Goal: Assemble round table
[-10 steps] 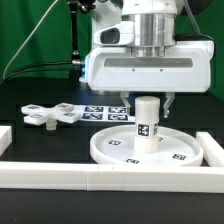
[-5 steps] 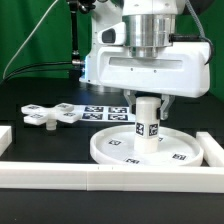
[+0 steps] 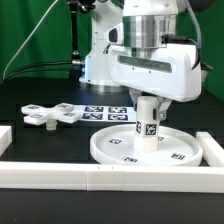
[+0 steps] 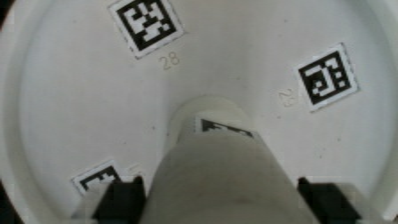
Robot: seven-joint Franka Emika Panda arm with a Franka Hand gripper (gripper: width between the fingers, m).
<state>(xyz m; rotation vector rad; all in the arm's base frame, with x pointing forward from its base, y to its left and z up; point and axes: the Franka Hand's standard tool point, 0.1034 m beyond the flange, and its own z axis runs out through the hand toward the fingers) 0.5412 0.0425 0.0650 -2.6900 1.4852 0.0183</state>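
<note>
My gripper pinches the short cylinder leg between both fingers. The leg stands upright on the round disc directly beneath my hand. Square black-and-white tags mark both. A faint stamp on the disc, perhaps 28, is barely legible. The cross-shaped piece lies well away from my hand, toward the exterior view's left.

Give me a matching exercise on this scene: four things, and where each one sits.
Things: 1 cylinder leg; 2 round disc; 3 cross-shaped piece; 4 marker board.
Places: A lying apart at the exterior view's left; B upright on the disc, gripped by the tool; C flat beyond the disc; D under the leg.
Pairs: 1-B; 2-D; 3-A; 4-C.
</note>
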